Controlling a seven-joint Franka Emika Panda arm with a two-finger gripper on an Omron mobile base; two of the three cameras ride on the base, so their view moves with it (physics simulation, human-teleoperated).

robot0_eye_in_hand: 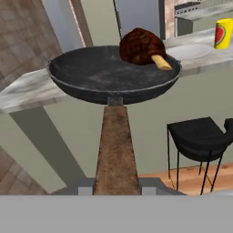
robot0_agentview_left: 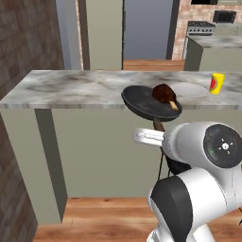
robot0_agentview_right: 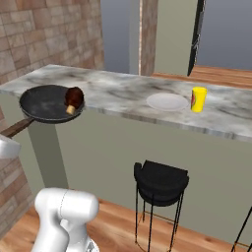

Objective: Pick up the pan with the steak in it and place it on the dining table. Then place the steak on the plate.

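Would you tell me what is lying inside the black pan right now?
The pan holds just the steak, near its far rim; the pan floor beneath the meat is covered.

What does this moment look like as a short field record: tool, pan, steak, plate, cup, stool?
tool: shut on the brown handle of the pan, fingertips at the handle's near end
pan: held tilted at the near edge of the dining table; whether it rests on the slab cannot be told
steak: in the pan, at the rim on the plate's side
plate: bare, on the slab between pan and cup
yellow cup: upright, beside the plate
black stool: on the wooden floor below the table edge
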